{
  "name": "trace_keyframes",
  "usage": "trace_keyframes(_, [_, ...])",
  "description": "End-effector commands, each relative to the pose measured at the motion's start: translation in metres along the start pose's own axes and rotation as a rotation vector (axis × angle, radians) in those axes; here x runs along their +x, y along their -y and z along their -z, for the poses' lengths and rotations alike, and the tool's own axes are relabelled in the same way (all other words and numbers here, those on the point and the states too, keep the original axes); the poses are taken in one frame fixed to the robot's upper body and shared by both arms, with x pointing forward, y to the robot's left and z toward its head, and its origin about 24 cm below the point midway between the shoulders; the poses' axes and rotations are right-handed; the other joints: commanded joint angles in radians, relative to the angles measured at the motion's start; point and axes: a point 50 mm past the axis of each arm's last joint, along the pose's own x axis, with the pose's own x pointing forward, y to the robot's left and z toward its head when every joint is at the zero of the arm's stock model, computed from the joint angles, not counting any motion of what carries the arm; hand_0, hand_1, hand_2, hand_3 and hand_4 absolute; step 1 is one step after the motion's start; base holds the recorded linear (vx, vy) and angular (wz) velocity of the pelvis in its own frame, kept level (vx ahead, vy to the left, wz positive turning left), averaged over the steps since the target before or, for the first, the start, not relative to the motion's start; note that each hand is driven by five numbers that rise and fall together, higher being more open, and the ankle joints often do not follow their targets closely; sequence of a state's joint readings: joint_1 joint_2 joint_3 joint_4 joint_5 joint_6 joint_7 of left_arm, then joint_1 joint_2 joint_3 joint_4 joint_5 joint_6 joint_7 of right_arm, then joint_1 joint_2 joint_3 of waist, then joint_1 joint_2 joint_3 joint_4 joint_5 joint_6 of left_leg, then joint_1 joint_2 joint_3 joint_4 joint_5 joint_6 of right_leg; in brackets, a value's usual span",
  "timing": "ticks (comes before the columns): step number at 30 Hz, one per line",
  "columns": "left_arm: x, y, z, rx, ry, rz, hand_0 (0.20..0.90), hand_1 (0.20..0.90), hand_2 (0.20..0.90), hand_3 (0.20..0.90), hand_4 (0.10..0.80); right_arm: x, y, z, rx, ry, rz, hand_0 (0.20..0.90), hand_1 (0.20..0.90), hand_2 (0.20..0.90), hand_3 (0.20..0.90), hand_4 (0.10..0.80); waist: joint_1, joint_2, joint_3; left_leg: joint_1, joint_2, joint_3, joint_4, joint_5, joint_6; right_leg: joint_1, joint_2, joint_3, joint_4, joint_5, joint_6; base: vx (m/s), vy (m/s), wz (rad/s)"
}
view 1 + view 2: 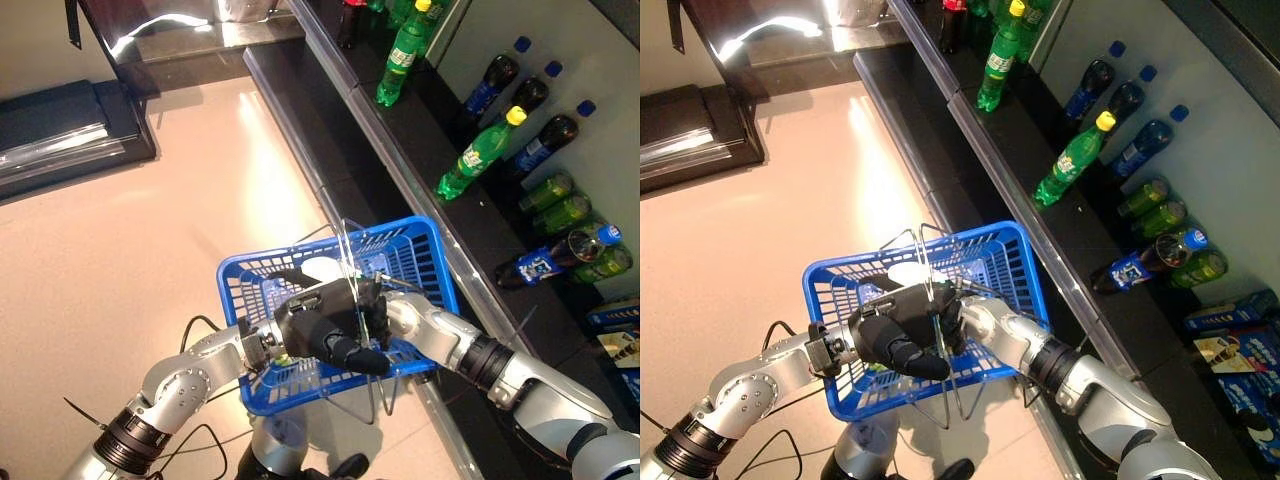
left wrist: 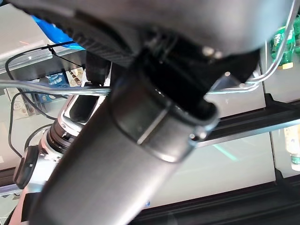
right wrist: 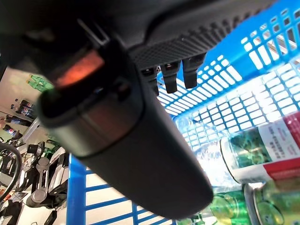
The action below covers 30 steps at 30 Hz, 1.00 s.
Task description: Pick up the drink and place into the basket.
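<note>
Drink bottle [image 3: 262, 159] lying in blue basket [image 1: 420, 250], just past right hand [image 3: 178, 75] fingers, seemingly relaxed, left hand [image 1: 320, 325] grip unclear

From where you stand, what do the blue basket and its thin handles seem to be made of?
The blue basket looks like moulded plastic: uniform colour, a slightly glossy rim and walls pierced by a regular grid of slots. Its handles seem to be thin bare metal wire, silvery and bright where light catches them. The left hand is at those handles; whether the wire is coated cannot be told.
</note>
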<state>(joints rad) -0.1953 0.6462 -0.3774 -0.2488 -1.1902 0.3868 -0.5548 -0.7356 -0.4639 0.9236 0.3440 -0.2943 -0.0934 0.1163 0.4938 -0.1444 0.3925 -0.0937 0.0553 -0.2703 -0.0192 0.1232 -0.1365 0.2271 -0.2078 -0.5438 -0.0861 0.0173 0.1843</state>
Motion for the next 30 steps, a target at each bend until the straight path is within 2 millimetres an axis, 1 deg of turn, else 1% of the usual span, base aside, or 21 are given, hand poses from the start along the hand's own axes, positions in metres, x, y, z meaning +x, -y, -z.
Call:
trace_keyframes(1, [0.039, 0.095, -0.049, 0.075, 0.381, 0.706, 0.3, 0.3, 0.3, 0.2, 0.1, 0.017, -0.003, -0.025, 0.001, 0.108, 0.006, 0.9, 0.9, 0.9, 0.9, 0.8, 0.005, 0.001, -0.293, 0.071, 0.045, -0.062, -0.068, -0.042, -0.011, 0.043, 0.022, -0.006, 0.039, -0.049, -0.022, 0.0, 0.0, 0.0])
trace_keyframes(7, [0.038, 0.095, -0.05, 0.088, 0.397, 0.692, 0.3, 0.3, 0.3, 0.2, 0.1, 0.017, -0.001, -0.025, 0.012, 0.101, 0.02, 0.9, 0.9, 0.9, 0.9, 0.8, 0.004, 0.003, -0.294, 0.07, 0.044, -0.061, -0.068, -0.042, -0.011, 0.042, 0.023, -0.005, 0.04, -0.051, -0.024, 0.0, 0.0, 0.0])
trace_keyframes(14, [0.033, 0.087, -0.058, 0.128, 0.46, 0.606, 0.3, 0.3, 0.3, 0.2, 0.1, 0.011, 0.003, -0.019, 0.06, 0.083, 0.066, 0.9, 0.9, 0.9, 0.9, 0.8, 0.0, 0.004, -0.294, 0.071, 0.044, -0.057, -0.068, -0.04, -0.009, 0.044, 0.023, -0.002, 0.04, -0.05, -0.023, 0.0, 0.0, 0.0])
trace_keyframes(17, [0.028, 0.082, -0.063, 0.166, 0.505, 0.541, 0.3, 0.3, 0.3, 0.2, 0.1, 0.007, 0.007, -0.014, 0.094, 0.077, 0.104, 0.9, 0.9, 0.9, 0.9, 0.8, -0.005, 0.006, -0.295, 0.073, 0.043, -0.054, -0.068, -0.04, -0.009, 0.043, 0.024, 0.002, 0.04, -0.05, -0.022, 0.0, 0.0, 0.0])
trace_keyframes(24, [0.016, 0.067, -0.073, 0.227, 0.603, 0.35, 0.3, 0.3, 0.3, 0.2, 0.1, -0.006, 0.01, -0.007, 0.21, 0.066, 0.191, 0.9, 0.9, 0.9, 0.9, 0.8, -0.026, 0.015, -0.3, 0.08, 0.045, -0.033, -0.068, -0.04, -0.006, 0.044, 0.022, 0.013, 0.041, -0.052, -0.02, -0.014, 0.018, -0.02])
trace_keyframes(25, [0.014, 0.065, -0.073, 0.232, 0.614, 0.334, 0.3, 0.3, 0.3, 0.2, 0.1, -0.009, 0.01, -0.004, 0.219, 0.061, 0.202, 0.9, 0.9, 0.9, 0.9, 0.8, -0.029, 0.02, -0.298, 0.07, 0.033, -0.037, -0.068, -0.015, 0.001, 0.033, 0.01, 0.002, 0.044, -0.026, -0.02, -0.074, 0.085, -0.03])
trace_keyframes(30, [0.001, 0.055, -0.077, 0.28, 0.668, 0.223, 0.3, 0.3, 0.3, 0.2, 0.1, -0.023, 0.008, 0.002, 0.294, 0.06, 0.278, 0.9, 0.9, 0.9, 0.9, 0.8, -0.057, 0.036, -0.307, 0.076, 0.035, -0.012, -0.068, -0.015, 0.003, 0.033, 0.005, 0.014, 0.043, -0.027, -0.016, -0.018, 0.041, -0.07])
